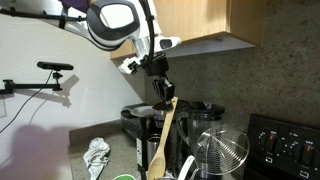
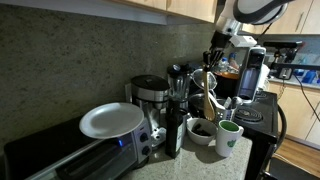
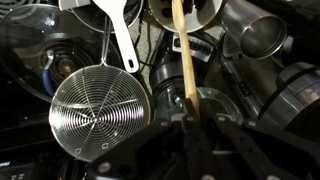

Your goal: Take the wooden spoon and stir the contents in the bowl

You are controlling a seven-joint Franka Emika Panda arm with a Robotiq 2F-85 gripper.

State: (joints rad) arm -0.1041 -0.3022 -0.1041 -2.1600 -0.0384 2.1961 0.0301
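One pale, flat-handled wooden spoon (image 1: 163,133) hangs slantwise, its handle clamped in the gripper (image 1: 163,97), by the white bowl (image 2: 200,131) at the counter's (image 2: 193,162) end beside the stove (image 2: 256,114). Its oval head is in plain view, as are the bowl's contents. A round wire-mesh basket (image 3: 98,115) and a black coffee maker (image 1: 138,122) crowd either side.

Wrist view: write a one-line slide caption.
Gripper holds the wooden spoon by its handle, with a wire-mesh basket alongside.

1. Overhead now, pale wooden cabinets (image 1: 200,20).
2. Below, dark speckled stone wall (image 2: 60,60), running behind the bench (image 2: 175,170).
3. Off to the side, plain white wall (image 1: 40,45).
4. Down low, wooden floor (image 2: 300,155), warmly lit.
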